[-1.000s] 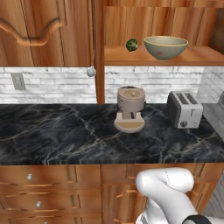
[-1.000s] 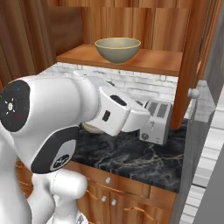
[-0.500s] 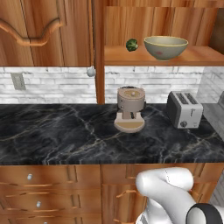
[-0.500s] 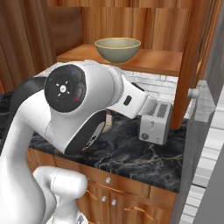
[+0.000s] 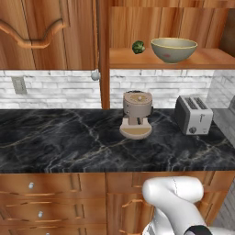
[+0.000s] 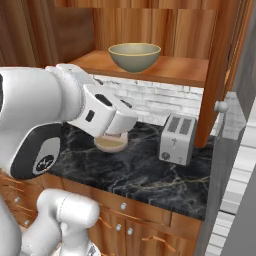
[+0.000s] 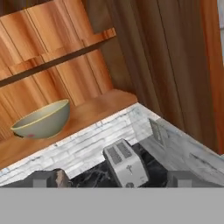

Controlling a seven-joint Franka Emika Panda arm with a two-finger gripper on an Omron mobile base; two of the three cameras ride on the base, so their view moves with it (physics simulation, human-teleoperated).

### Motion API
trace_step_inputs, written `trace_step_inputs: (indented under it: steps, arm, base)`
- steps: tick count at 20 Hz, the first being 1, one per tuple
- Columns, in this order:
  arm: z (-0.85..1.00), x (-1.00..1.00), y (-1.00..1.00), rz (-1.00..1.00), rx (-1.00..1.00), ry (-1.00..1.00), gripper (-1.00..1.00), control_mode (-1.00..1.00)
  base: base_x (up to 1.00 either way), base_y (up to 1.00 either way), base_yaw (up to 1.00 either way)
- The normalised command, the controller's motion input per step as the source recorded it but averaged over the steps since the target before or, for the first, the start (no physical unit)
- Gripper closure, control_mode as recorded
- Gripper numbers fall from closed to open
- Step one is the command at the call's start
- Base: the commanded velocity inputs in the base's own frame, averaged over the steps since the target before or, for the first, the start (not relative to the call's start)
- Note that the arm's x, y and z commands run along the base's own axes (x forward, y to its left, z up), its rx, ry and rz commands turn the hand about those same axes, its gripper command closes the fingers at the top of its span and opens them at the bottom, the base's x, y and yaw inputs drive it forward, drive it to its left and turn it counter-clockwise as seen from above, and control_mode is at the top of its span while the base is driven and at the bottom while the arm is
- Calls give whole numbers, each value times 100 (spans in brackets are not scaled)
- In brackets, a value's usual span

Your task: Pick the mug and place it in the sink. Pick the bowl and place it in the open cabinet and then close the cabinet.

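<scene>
The bowl [image 5: 174,49], pale olive-beige with a cream rim, stands upright on the wooden shelf of the open cabinet [image 5: 202,59]. It also shows in the right base view [image 6: 134,56] and at the left of the hand view [image 7: 42,119]. My gripper [image 7: 114,179] is open and holds nothing; it hangs well below and to the right of the bowl, in front of the shelf. One cabinet door [image 6: 220,70] stands swung out toward me, its round knob [image 6: 220,106] at the lower edge. The mug and the sink are out of view.
A small green broccoli floret [image 5: 138,47] lies on the shelf left of the bowl. On the black marble counter [image 5: 69,142] stand a beige coffee machine [image 5: 137,114] and a silver toaster [image 5: 193,114]. Drawers with round knobs [image 5: 31,186] run below.
My arm has swung in the right base view, and its forearm now reaches out over the counter. The bowl and everything else stay where they were. The gripper is still open.
</scene>
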Motion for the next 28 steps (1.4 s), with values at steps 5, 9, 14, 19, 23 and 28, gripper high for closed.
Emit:
trace_step_inputs:
  steps: [5,9,14,19,23,28]
  arm:
    - [-1,-42,32,-59,-9,-8,-100,-100]
    - [0,-36,0,-69,-23,-5,-100,-100]
    - [0,-33,-27,-42,-32,-20,-100,-100]
    - [-4,-10,-78,-6,2,1,-100,-100]
    - [0,0,-47,0,1,14,-100,-100]
    - [-13,-9,0,-3,0,5,-100,-100]
  base:
    - [0,0,0]
    - [0,0,0]
    - [0,0,0]
    - [0,0,0]
    - [0,0,0]
    - [0,0,0]
